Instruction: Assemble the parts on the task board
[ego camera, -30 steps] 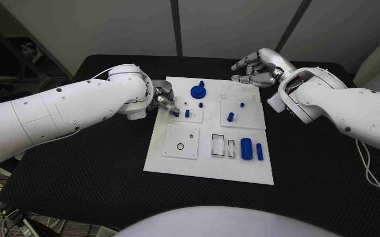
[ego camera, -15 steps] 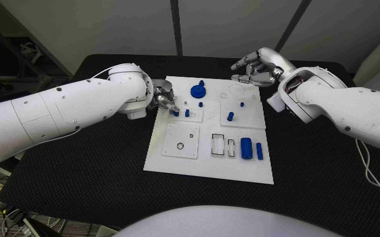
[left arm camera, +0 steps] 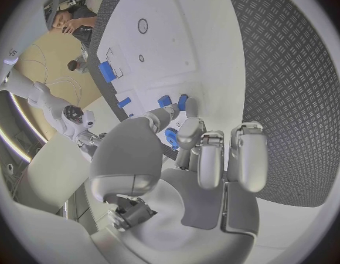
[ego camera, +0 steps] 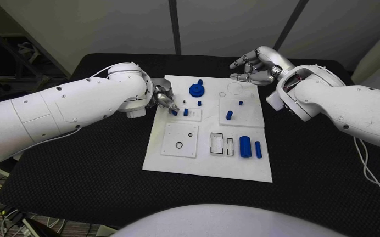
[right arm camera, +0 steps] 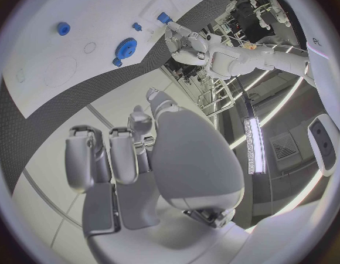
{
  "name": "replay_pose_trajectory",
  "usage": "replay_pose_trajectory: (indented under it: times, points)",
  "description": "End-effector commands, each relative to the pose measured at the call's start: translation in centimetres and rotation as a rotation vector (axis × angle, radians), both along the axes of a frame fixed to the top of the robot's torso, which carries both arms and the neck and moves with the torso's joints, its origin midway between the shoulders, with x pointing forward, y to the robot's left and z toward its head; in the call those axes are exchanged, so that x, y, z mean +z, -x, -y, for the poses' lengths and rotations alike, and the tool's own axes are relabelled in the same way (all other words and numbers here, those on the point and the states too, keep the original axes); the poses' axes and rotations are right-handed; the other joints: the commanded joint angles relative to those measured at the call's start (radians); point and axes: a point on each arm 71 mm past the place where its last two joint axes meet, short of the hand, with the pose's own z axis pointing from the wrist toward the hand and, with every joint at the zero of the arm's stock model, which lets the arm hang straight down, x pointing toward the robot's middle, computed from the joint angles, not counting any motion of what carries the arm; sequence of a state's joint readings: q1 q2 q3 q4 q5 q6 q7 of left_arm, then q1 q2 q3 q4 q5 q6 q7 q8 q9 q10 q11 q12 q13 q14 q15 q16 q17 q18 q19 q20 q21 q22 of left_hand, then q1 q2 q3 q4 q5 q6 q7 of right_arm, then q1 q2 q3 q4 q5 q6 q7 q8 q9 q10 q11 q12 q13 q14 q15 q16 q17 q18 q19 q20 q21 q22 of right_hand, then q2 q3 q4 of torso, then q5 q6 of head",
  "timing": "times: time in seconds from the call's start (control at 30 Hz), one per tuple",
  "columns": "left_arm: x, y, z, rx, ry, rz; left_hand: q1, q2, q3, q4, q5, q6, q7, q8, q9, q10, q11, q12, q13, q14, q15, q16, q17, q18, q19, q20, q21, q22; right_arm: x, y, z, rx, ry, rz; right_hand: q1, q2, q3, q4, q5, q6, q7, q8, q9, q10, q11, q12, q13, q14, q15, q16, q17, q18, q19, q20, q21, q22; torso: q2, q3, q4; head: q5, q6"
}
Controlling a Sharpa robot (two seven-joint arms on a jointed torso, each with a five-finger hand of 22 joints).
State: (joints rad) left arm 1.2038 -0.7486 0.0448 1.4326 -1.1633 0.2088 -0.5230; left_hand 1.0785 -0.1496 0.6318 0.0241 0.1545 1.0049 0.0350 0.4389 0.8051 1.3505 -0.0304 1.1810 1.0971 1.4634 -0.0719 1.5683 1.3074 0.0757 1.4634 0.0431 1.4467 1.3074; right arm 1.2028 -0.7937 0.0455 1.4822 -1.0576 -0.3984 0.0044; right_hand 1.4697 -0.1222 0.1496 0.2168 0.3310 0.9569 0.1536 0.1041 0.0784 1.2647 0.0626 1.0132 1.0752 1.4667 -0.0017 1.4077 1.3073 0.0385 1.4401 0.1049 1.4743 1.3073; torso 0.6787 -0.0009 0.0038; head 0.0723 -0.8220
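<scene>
At the task board's [ego camera: 202,163] left edge we see the left hand [ego camera: 164,99] pinching a small blue peg [ego camera: 174,112] that stands on the board's upper-left plate. Beyond the board's far edge on the counter [ego camera: 95,182], the right hand [ego camera: 255,68] hovers with fingers curled, holding nothing.

I see a flat white task board [ego camera: 207,163] on a black table [ego camera: 95,165] with a fine woven grain. By my silver left hand [ego camera: 164,99] stand small blue peg parts [ego camera: 185,112] and a blue gear-shaped part [ego camera: 195,89]. My silver right hand [ego camera: 255,68] hangs over black cloth, with a blue cylinder part [ego camera: 245,147] well away from it.
</scene>
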Motion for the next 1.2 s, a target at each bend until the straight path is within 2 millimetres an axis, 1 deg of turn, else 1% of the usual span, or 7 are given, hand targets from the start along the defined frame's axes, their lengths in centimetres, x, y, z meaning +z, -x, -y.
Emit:
replay_pose_trajectory:
  times: [0.03,0.4,0.5,0.73,0.8,1.0,1.2]
  points:
    - [-0.35,0.14,0.20,-0.011,-0.006,-0.026,-0.011,0.000,-0.010,0.004,-0.006,0.010,0.000,-0.002,-0.002,0.001,-0.001,0.004,0.003,0.107,-0.007,0.002,0.263,-0.036,0.005,-0.005,0.007,0.129,0.14,0.04,-0.07,0.010,-0.002,0.003,-0.007,0.005,0.001,0.003,0.005,0.001,0.002,-0.002,-0.001,-0.008,0.001,-0.005,-0.001,0.052,-0.007,-0.007,0.054,0.005,-0.007,-0.001,-0.004,0.101,-0.001,-0.0001,-0.0004,0.000,-0.001]
    - [-0.80,-0.14,0.32,0.003,-0.006,-0.022,-0.030,0.004,-0.031,0.018,-0.006,0.018,-0.001,-0.006,-0.006,0.003,-0.002,0.005,0.005,0.107,-0.009,0.002,0.263,-0.037,0.008,-0.008,0.009,0.133,0.16,0.06,-0.07,0.010,-0.002,0.004,-0.007,0.005,0.001,0.004,0.005,0.001,0.002,-0.003,-0.001,-0.009,0.001,-0.007,-0.004,0.051,-0.007,-0.008,0.053,0.005,-0.007,-0.001,-0.004,0.100,0.000,-0.0003,0.0004,-0.003,0.000]
    - [-0.89,-0.23,0.31,0.006,-0.008,-0.022,-0.052,0.005,-0.057,0.034,-0.007,0.022,-0.001,-0.008,-0.009,0.004,-0.002,0.005,0.005,0.107,-0.009,0.002,0.263,-0.037,0.009,-0.009,0.009,0.134,0.17,0.06,-0.06,0.010,-0.002,0.005,-0.007,0.005,0.001,0.004,0.005,0.001,0.002,-0.003,-0.001,-0.010,0.001,-0.008,-0.004,0.051,-0.007,-0.008,0.053,0.006,-0.008,-0.001,-0.005,0.099,0.000,-0.0005,0.0008,-0.003,0.000]
    - [-0.96,-0.39,0.18,0.016,-0.007,-0.017,-0.074,0.011,-0.104,0.053,-0.008,0.027,0.000,-0.011,-0.011,0.004,-0.001,0.005,0.006,0.107,-0.009,0.002,0.263,-0.038,0.010,-0.010,0.009,0.135,0.16,0.05,-0.02,0.009,-0.002,0.005,-0.008,0.005,0.000,0.004,0.005,0.001,0.002,-0.003,-0.001,-0.010,0.001,-0.008,-0.004,0.051,-0.007,-0.008,0.053,0.006,-0.008,-0.001,-0.005,0.099,0.000,-0.0002,0.0004,-0.003,0.000]
    - [-0.95,-0.42,0.12,0.020,-0.005,-0.014,-0.082,0.011,-0.126,0.061,-0.008,0.028,0.001,-0.012,-0.011,0.003,0.000,0.005,0.007,0.107,-0.009,0.002,0.263,-0.038,0.011,-0.009,0.008,0.135,0.16,0.05,0.01,0.008,-0.002,0.005,-0.008,0.004,0.000,0.004,0.005,0.000,0.002,-0.003,-0.002,-0.010,0.002,-0.009,-0.005,0.051,-0.007,-0.009,0.052,0.006,-0.009,-0.001,-0.005,0.098,0.000,-0.0004,0.0003,-0.002,0.000]
    - [-0.84,-0.44,-0.15,0.034,0.001,0.000,-0.115,0.008,-0.233,0.096,-0.009,0.031,0.005,-0.013,-0.011,0.001,0.003,0.004,0.007,0.107,-0.006,0.002,0.263,-0.037,0.011,-0.008,0.006,0.136,0.14,0.04,0.06,0.009,-0.001,0.004,-0.010,0.004,0.000,0.005,0.005,0.000,0.002,-0.003,-0.002,-0.010,0.002,-0.009,-0.005,0.051,-0.007,-0.009,0.052,0.006,-0.009,-0.001,-0.006,0.098,-0.001,-0.0013,0.0010,-0.003,0.002]
    - [-0.62,-0.40,-0.57,0.053,0.012,0.022,-0.120,0.019,-0.295,0.120,-0.007,0.029,0.004,-0.011,-0.008,0.000,0.003,0.004,0.008,0.107,-0.006,0.002,0.263,-0.037,0.011,-0.008,0.005,0.136,0.13,0.03,0.09,0.010,0.000,0.004,-0.012,0.003,-0.001,0.007,0.005,-0.001,0.002,-0.003,-0.002,-0.010,0.002,-0.009,-0.005,0.051,-0.007,-0.010,0.051,0.006,-0.009,-0.001,-0.006,0.098,0.000,-0.0011,0.0009,-0.003,0.004]
